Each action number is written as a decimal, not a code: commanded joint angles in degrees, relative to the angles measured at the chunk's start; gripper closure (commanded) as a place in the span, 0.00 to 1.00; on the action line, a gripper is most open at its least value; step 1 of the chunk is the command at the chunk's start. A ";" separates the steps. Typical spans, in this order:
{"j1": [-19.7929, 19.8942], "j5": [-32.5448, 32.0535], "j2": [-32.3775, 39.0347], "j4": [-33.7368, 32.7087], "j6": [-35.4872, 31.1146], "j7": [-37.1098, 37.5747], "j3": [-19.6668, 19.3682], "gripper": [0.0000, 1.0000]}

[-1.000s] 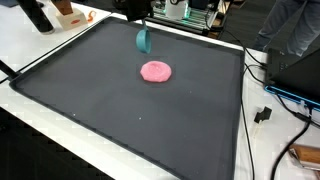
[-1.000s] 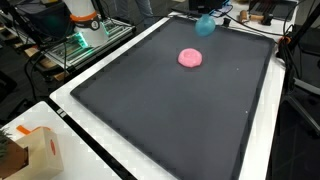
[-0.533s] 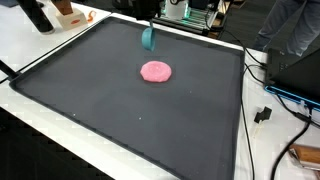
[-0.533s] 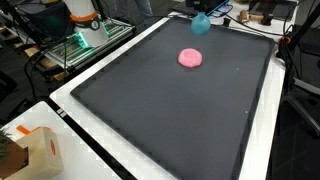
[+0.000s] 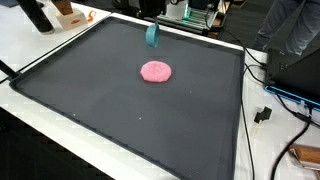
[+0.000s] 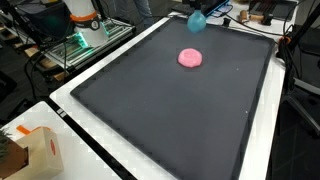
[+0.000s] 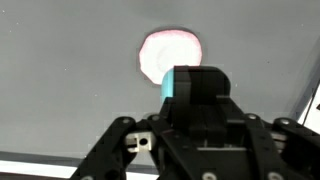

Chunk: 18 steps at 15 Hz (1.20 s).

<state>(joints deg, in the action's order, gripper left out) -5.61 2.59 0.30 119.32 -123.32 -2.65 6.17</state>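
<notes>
A teal object (image 5: 152,35) hangs in the air over the far edge of the black mat (image 5: 120,110), and it also shows as the teal object (image 6: 197,20) near the top of the frame. My gripper (image 7: 196,84) is shut on it; a strip of the teal object (image 7: 179,85) shows beside the black fingers. A flat pink disc (image 5: 155,71) lies on the mat, nearer than the gripper and apart from it. From the wrist the pink disc (image 7: 171,54) appears beyond the fingertips. In both exterior views most of the arm is cut off by the top edge.
A cardboard box (image 6: 28,150) stands on the white table at the near corner. Equipment with green lights (image 6: 84,38) sits beside the mat. Cables and a plug (image 5: 264,114) lie off the mat's right side. A person (image 5: 292,30) stands at the back right.
The gripper has carried the teal object slightly toward the far edge of the mat. The pink disc has not moved.
</notes>
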 commanded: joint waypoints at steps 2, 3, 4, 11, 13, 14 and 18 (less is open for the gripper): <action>-0.16 -0.01 -0.44 0.30 0.25 0.32 -0.03 0.50; -0.17 -0.01 -0.65 0.55 0.25 0.34 -0.03 0.50; -0.17 -0.01 -0.77 0.71 0.25 0.36 -0.03 0.50; -0.17 -0.01 -0.81 0.79 0.25 0.38 -0.03 0.50; -0.17 -0.01 -0.81 0.79 0.25 0.39 -0.03 0.50; -0.17 -0.01 -0.81 0.79 0.25 0.39 -0.03 0.75; 1.17 4.13 1.22 -1.39 0.41 -4.64 -1.45 0.75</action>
<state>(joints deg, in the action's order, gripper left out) -5.42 3.48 -0.03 119.69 -123.21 -3.34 5.87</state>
